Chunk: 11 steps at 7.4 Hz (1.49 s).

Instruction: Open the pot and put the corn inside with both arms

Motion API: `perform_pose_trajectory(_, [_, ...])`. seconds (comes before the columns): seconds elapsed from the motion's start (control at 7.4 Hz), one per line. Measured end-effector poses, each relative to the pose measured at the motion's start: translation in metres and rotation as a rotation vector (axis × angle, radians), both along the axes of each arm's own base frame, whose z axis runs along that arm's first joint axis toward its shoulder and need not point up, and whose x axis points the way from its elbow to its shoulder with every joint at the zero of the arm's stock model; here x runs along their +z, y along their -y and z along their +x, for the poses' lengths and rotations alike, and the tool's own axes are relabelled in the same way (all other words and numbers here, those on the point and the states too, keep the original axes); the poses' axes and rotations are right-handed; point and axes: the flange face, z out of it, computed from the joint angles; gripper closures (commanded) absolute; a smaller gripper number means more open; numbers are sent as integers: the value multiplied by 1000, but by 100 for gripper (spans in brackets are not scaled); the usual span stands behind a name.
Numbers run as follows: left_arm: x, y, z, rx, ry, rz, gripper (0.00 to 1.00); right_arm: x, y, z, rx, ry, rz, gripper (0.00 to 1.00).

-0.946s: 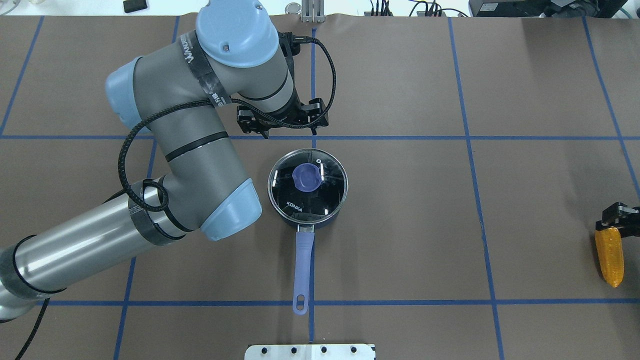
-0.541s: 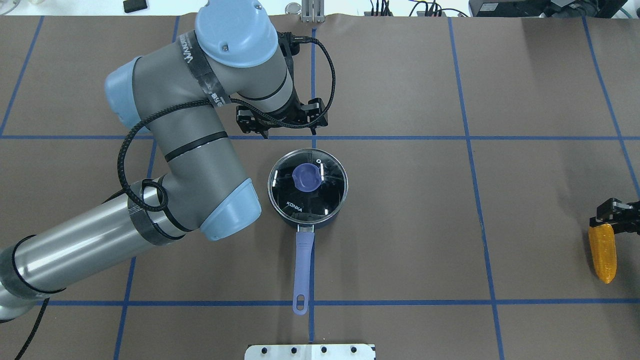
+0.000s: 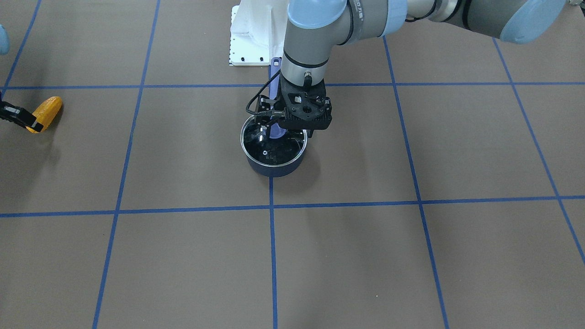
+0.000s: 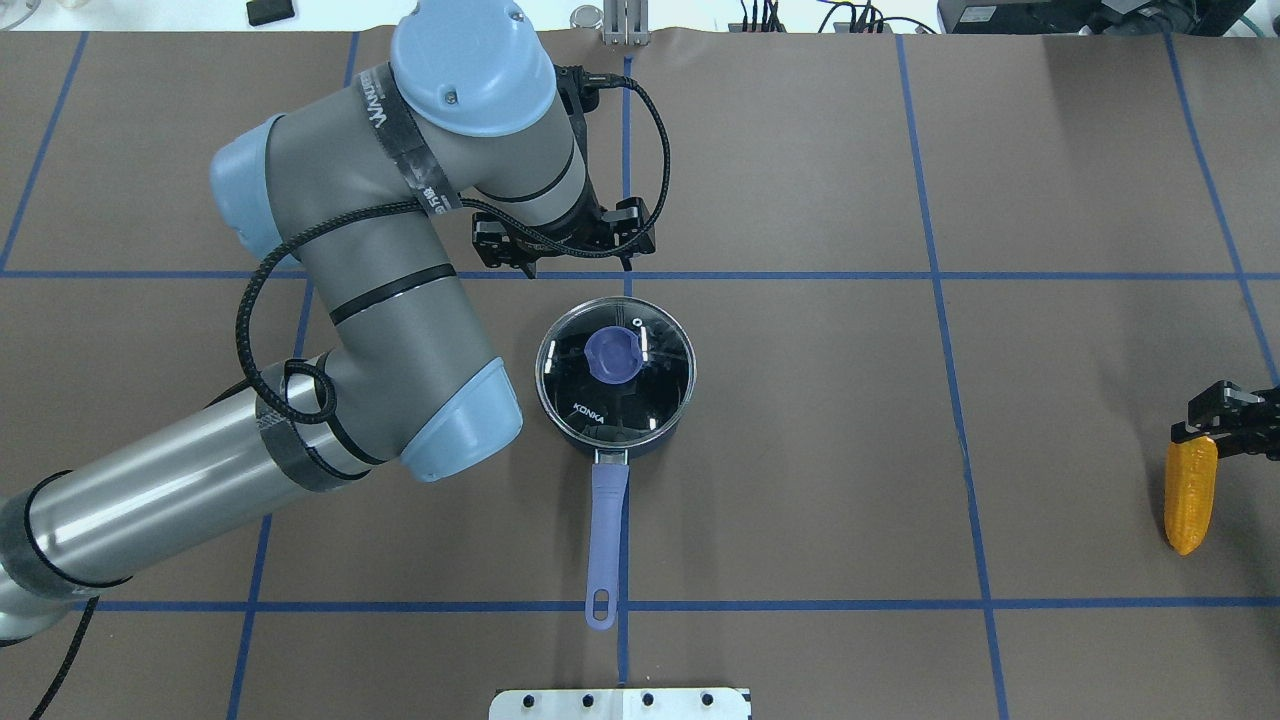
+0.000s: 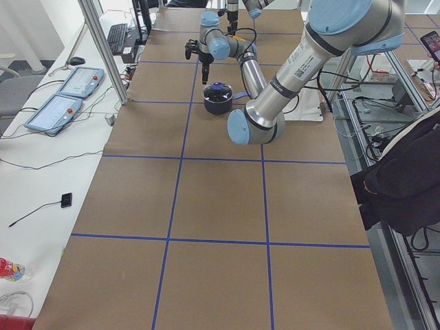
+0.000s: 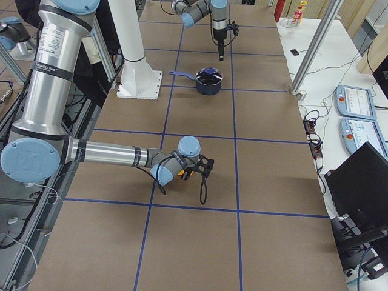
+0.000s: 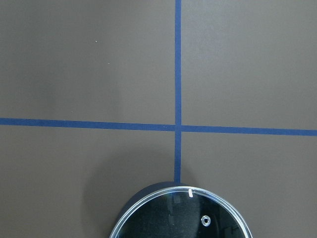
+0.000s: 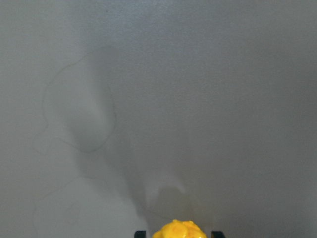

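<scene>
The overhead view looks down on the table (image 4: 800,450) from behind the robot; the front-facing view faces it from across; both share the pot (image 4: 608,510); two end views look lengthwise; wrist views sit close above the surface.

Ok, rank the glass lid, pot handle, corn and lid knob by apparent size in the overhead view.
1. glass lid
2. pot handle and corn: too close to rank; the handle is longer, the corn thicker
3. lid knob
</scene>
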Motion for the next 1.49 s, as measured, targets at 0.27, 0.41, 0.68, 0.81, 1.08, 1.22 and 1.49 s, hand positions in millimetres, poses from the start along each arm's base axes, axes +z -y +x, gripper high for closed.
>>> perform_pose_trajectory(0.27, [2, -3, 6, 6, 6, -2, 2, -12, 18, 9, 17, 31, -28, 54])
perform_pose_trajectory(0.41, [4, -4, 11, 4, 11, 1, 2, -15, 22, 11, 22, 39, -35, 54])
perform_pose_trajectory(0.68, [9, -3, 24, 0, 14, 2, 2, -23, 33, 14, 35, 49, -37, 54])
perform_pose_trajectory(0.81, [12, -5, 31, 6, 18, -1, 2, -32, 46, 17, 48, 57, -44, 54])
perform_pose_trajectory(1.08, [17, -16, 50, 25, 29, -4, 2, -46, 64, 20, 62, 68, -50, 54])
perform_pose_trajectory(1.22, [18, -25, 59, 30, 32, -7, 2, -50, 72, 23, 71, 66, -53, 54])
perform_pose_trajectory(1.49, [19, -40, 73, 35, 38, -10, 3, -59, 86, 27, 86, 61, -60, 54])
